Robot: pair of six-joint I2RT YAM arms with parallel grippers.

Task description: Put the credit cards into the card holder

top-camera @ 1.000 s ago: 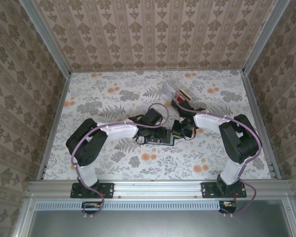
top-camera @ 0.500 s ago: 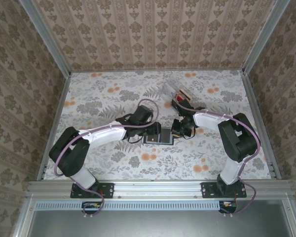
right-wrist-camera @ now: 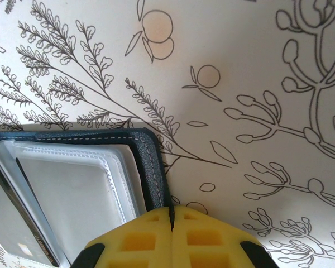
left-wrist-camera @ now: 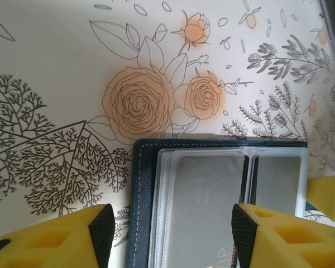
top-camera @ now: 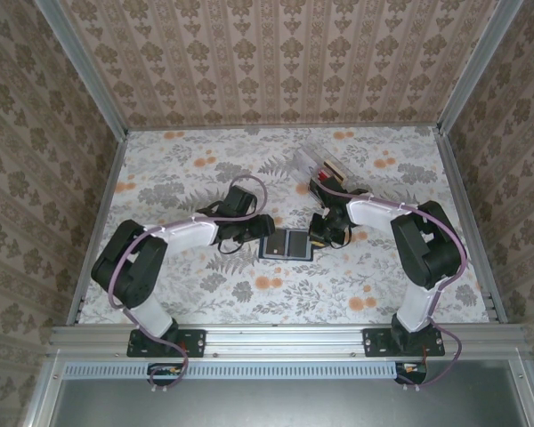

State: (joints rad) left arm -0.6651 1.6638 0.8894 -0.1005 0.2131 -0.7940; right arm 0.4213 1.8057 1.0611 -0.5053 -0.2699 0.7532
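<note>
Left end effector (left-wrist-camera: 167,234) open over card holder (left-wrist-camera: 142,195); card (left-wrist-camera: 206,206) inside reads "VIP". Right end effector (right-wrist-camera: 171,223) closed.

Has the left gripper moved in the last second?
Yes. The left gripper has pulled back leftward, away from the clear box, from over the card holder to its left edge.

White-and-black arms (top-camera: 189,233), purple cables (top-camera: 246,183), yellow foam fingers (left-wrist-camera: 50,240), black bases (top-camera: 165,342).

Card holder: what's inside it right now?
The open card holder shows clear plastic sleeves, and a dark card sits in the top one. Anything in the sleeves beneath is covered, so other cards cannot be told.
</note>
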